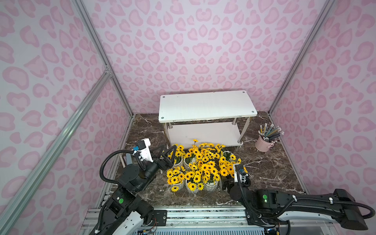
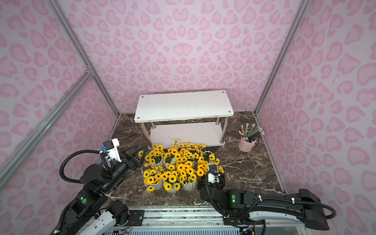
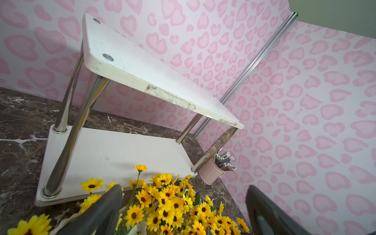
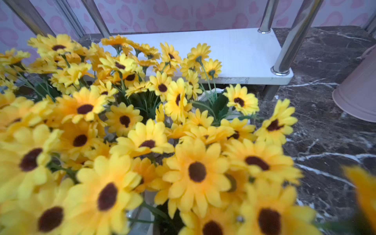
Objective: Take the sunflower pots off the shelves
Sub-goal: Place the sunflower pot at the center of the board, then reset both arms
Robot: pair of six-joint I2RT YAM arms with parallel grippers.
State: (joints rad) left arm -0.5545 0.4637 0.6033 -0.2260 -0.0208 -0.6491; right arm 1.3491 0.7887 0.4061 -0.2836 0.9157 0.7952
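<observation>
Several sunflower pots (image 1: 203, 164) (image 2: 177, 166) stand bunched together on the dark marble table, just in front of the shelves (image 1: 205, 105) (image 2: 183, 105). Both white tiers are bare. My left gripper (image 1: 167, 151) (image 3: 184, 188) hovers open at the cluster's back left corner, with flowers (image 3: 166, 205) showing between its fingers and nothing gripped. My right gripper (image 1: 227, 183) (image 2: 201, 183) sits low at the cluster's front right, beside a white ribbed pot (image 1: 211, 186). Blooms (image 4: 142, 122) fill the right wrist view and hide its fingertips; its jaws stand wide.
A pink bucket of pencils (image 1: 263, 144) (image 3: 209, 173) stands to the right of the shelves' front right leg. Pink patterned walls with aluminium posts close in the back and both sides. Bare marble (image 1: 274, 168) lies to the right of the flowers.
</observation>
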